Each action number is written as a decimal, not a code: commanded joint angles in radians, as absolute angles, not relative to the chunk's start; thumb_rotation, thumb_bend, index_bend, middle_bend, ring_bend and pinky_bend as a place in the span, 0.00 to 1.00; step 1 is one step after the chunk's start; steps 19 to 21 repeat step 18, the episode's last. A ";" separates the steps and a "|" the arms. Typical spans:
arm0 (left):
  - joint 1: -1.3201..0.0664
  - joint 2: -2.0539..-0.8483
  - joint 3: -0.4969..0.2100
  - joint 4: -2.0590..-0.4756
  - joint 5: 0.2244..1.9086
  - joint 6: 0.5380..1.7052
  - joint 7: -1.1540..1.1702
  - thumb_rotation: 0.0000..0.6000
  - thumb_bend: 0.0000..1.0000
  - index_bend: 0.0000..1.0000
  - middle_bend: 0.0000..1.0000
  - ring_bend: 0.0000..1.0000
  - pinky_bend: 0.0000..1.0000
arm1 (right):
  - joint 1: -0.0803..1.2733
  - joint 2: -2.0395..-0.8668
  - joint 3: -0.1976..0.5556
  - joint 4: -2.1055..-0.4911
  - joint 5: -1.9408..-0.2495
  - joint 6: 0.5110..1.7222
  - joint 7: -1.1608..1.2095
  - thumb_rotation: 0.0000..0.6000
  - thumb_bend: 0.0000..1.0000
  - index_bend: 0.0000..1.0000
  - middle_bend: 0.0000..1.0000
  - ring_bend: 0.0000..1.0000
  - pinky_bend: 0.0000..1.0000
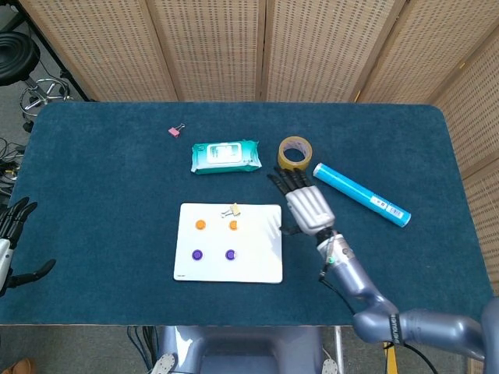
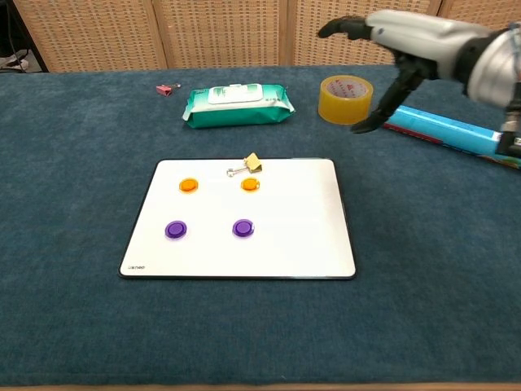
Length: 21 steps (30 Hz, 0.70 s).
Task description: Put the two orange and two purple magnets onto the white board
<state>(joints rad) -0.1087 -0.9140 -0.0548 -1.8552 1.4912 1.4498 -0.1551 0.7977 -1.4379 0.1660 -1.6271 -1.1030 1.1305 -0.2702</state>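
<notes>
The white board (image 1: pixel 257 253) (image 2: pixel 293 236) lies flat on the blue table. On it sit two orange magnets (image 1: pixel 200 225) (image 1: pixel 233 225) (image 2: pixel 188 186) (image 2: pixel 250 185) in a row, with two purple magnets (image 1: pixel 196 255) (image 1: pixel 230 254) (image 2: pixel 175 230) (image 2: pixel 242 228) in a row nearer me. My right hand (image 1: pixel 305 204) (image 2: pixel 403 41) hovers open to the right of the board, fingers spread, holding nothing. My left hand (image 1: pixel 11 234) shows at the far left edge, off the table, fingers apart and empty.
A small yellow binder clip (image 1: pixel 232 209) (image 2: pixel 247 165) lies at the board's far edge. Behind it are a green wipes pack (image 1: pixel 224 156) (image 2: pixel 236 104), a tape roll (image 1: pixel 293 153) (image 2: pixel 345 98), a blue tube (image 1: pixel 361 194) (image 2: pixel 452 130) and a pink clip (image 1: pixel 175 131) (image 2: pixel 168 89).
</notes>
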 commanded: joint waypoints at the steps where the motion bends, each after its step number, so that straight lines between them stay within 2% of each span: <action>1: -0.103 -0.925 -0.054 -1.851 1.502 1.468 -0.143 1.00 0.20 0.00 0.00 0.00 0.00 | 0.700 -1.361 0.109 -1.635 -1.195 1.227 -0.192 1.00 0.00 0.00 0.00 0.00 0.00; 7: -0.096 -0.939 -0.055 -1.839 1.509 1.488 -0.128 1.00 0.20 0.00 0.00 0.00 0.00 | 0.545 -1.282 0.039 -1.588 -1.283 1.393 -0.148 1.00 0.00 0.00 0.00 0.00 0.00; 14: -0.089 -0.945 -0.059 -1.831 1.491 1.497 -0.116 1.00 0.20 0.00 0.00 0.00 0.00 | 0.383 -1.247 -0.022 -1.509 -1.337 1.548 -0.100 1.00 0.00 0.00 0.00 0.00 0.00; 18: -0.087 -0.949 -0.057 -1.831 1.495 1.501 -0.101 1.00 0.20 0.00 0.00 0.00 0.00 | 0.308 -1.243 -0.040 -1.474 -1.359 1.606 -0.039 1.00 0.00 0.00 0.00 0.00 0.00; 21: -0.087 -0.949 -0.057 -1.831 1.495 1.501 -0.101 1.00 0.20 0.00 0.00 0.00 0.00 | 0.308 -1.243 -0.040 -1.474 -1.359 1.606 -0.039 1.00 0.00 0.00 0.00 0.00 0.00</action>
